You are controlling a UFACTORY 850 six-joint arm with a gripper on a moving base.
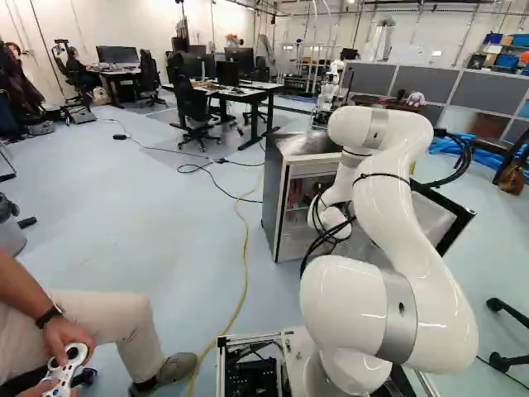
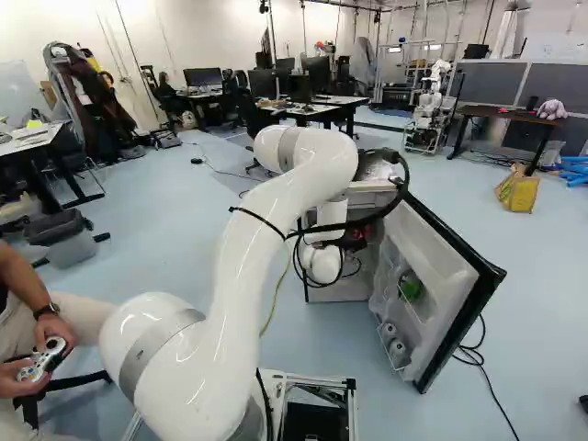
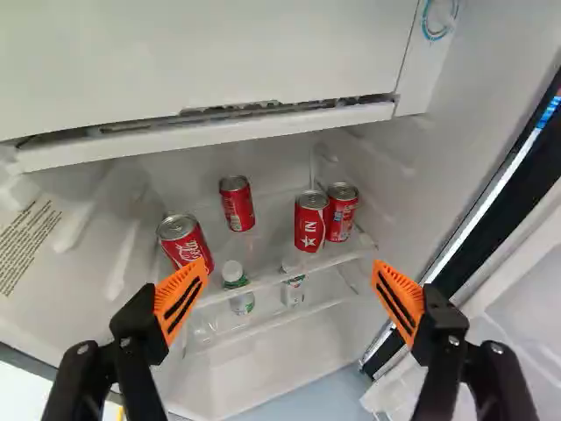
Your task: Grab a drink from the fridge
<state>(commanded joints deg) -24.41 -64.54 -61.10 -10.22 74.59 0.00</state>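
White arm (image 1: 397, 198) reaching into the fridge (image 1: 277, 198), its wrist end in the fridge's opening; the black gripper (image 3: 289, 270) is open, its two orange pads (image 3: 181, 298) standing wide apart, with no can held between them.

Four red soda cans stand upright in the fridge, all ahead of the gripper and beyond its fingertips; one can (image 3: 185, 241) is on the fridge's side away from the door, nearly in line with one finger; a second can (image 3: 237, 203) stands apart from it, farther toward the fridge's back; the third can (image 3: 311, 222) and the fourth can (image 3: 342, 211) are close together toward the fridge's door side, the third partly covering the fourth; whether those two touch is unclear.

Below the cans in the fridge, two small bottles (image 3: 241, 294) with white caps show through the clear shelf (image 3: 272, 274); above the cans, a white compartment front (image 3: 219, 70) spans the fridge.

The fridge's door (image 2: 435, 276) is swung open, its inner side toward the arm; in its racks are a green item (image 2: 411, 288), too small to name, and, lower down, two pale round-ended containers (image 2: 397, 349).

A yellow cable (image 1: 245, 248) runs along the floor near the fridge; beyond the fridge are desks (image 1: 248, 93), an office chair (image 1: 192, 103) and another robot (image 2: 429, 110); a yellow bag (image 2: 519, 190) sits on the floor beyond the fridge's open door.
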